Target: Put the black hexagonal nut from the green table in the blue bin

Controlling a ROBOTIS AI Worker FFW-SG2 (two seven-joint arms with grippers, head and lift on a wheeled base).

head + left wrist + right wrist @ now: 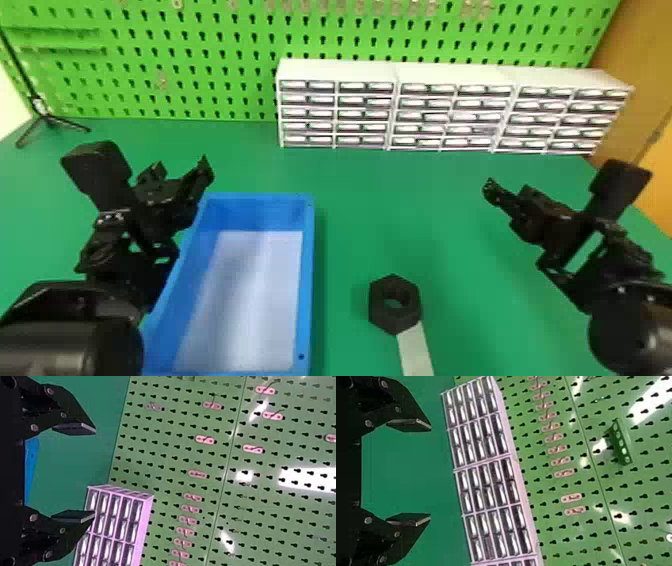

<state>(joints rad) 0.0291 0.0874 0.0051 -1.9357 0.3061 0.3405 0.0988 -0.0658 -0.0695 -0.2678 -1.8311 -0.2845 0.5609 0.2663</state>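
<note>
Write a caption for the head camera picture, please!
Two robot arms wait around a blue bin and a black hexagonal nut on the green table.

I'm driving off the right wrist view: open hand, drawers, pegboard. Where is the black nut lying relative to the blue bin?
Observer: From the head view, the black nut lies on the green table, to the right of the blue bin.

Operator: Anything against it that I should know about before I reach?

Observer: Yes, a pale strip meets its near side and runs toward the robot. I can't tell whether it's joined on or just passes underneath.

Operator: Then I'll assume it may come up with the nut.
</note>
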